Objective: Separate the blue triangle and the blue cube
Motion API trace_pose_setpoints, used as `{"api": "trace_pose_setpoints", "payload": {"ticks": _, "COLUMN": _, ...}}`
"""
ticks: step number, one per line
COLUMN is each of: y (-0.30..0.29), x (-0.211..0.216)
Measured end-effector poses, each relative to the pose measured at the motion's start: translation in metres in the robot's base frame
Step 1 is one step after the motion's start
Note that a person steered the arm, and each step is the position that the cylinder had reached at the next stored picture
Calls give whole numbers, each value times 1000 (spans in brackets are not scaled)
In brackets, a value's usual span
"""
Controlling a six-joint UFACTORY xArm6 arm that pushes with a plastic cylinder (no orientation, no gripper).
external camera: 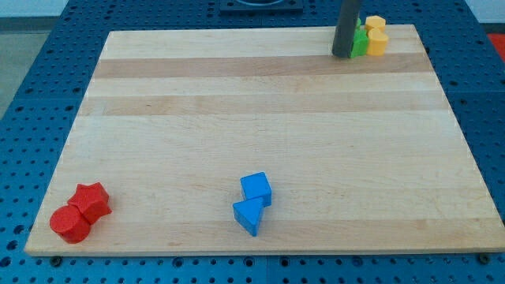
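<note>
The blue cube [256,188] sits near the view's bottom, a little left of the middle of the wooden board [260,118]. The blue triangle [248,214] lies just below it and touches it. My tip [342,54] is at the view's top right, far from both blue blocks, right against the left side of a green block [360,42].
Two yellow blocks [376,38] stand beside the green block at the board's top right corner. A red star-shaped block [91,200] and a red cylinder [69,224] sit together at the bottom left corner. A blue perforated table surrounds the board.
</note>
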State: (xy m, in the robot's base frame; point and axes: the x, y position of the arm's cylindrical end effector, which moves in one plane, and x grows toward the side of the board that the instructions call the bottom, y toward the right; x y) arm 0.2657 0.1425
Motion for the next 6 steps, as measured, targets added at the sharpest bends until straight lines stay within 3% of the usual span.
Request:
{"api": "trace_pose_setpoints", "payload": {"ticks": 1, "y": -2, "x": 25}}
{"api": "trace_pose_setpoints", "payload": {"ticks": 3, "y": -2, "x": 170}}
{"api": "trace_pose_setpoints", "payload": {"ticks": 6, "y": -20, "x": 308}}
